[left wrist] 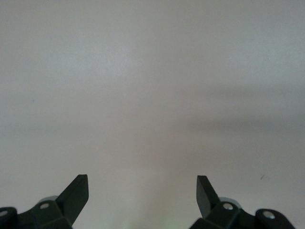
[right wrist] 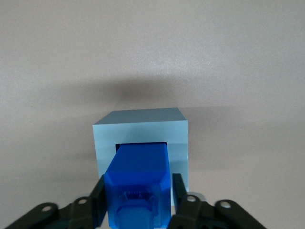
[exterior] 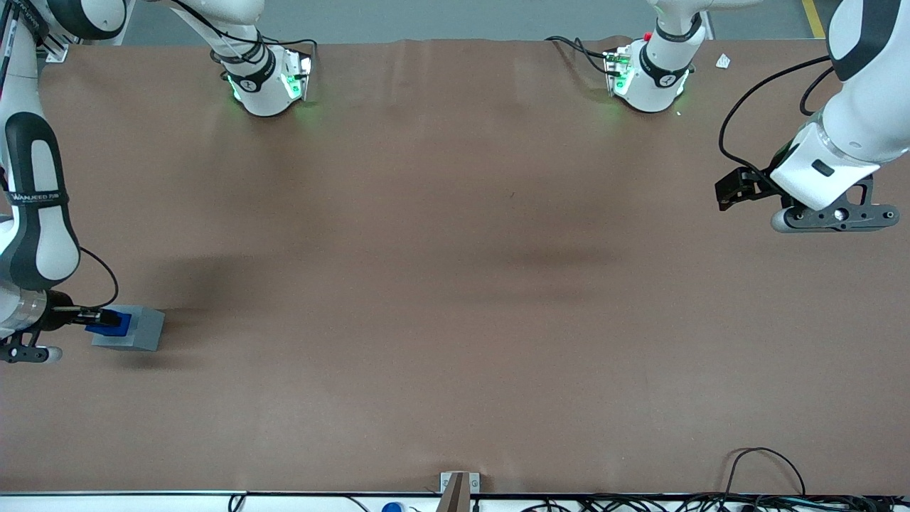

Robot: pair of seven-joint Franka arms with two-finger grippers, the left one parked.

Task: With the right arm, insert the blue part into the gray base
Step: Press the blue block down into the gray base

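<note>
The blue part point(right wrist: 138, 183) is between the opening tool point(right wrist: 137, 202) fingers, its tip lined up at the gray base point(exterior: 132, 328) recess; bare brown tabletop point(exterior: 455, 284) is seen all around.

Looking like a robotics lab or test cell. Spreading wide, a brown-matted counter point(exterior: 455, 320) carrying two white arm bases point(exterior: 266, 82) glowing green, black cables point(exterior: 711, 503) trailing along its near edge. At the working arm's end, claw point(exterior: 99, 320) releasing the blue part point(exterior: 112, 325) at the gray base point(exterior: 142, 331).
</note>
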